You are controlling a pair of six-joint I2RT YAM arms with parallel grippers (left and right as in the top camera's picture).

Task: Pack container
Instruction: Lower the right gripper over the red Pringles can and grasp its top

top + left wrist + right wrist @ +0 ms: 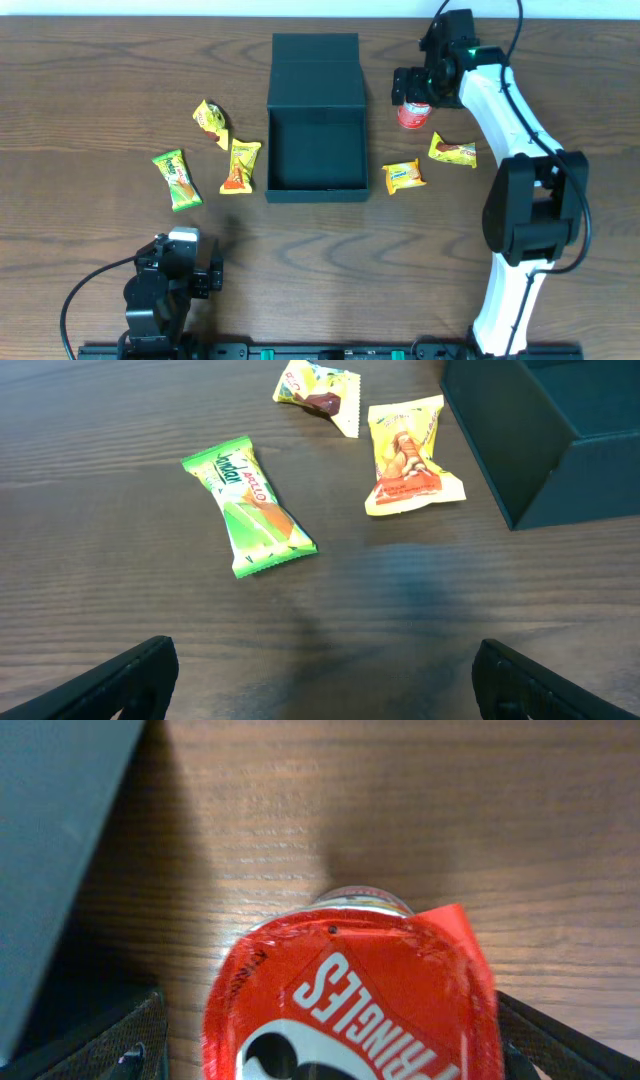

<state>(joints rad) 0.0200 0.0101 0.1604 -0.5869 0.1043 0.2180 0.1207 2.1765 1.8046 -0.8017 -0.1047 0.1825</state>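
Jaws of our right claw (325, 1020) stand apart astride the red can (350, 990); the dark box (316, 80) lies open just to its left. Our left claw (325, 680) gapes wide, snack packets (250, 510) ahead of it.

You see a wooden table (80, 70) with three snacks lying flat on its left part: a green packet (177, 180), an orange packet (240, 165) near it, and a crumpled packet (211, 122) behind. On the right, a square packet (404, 176) and a red-tipped packet (453, 150) lie near an upright red can (414, 118).
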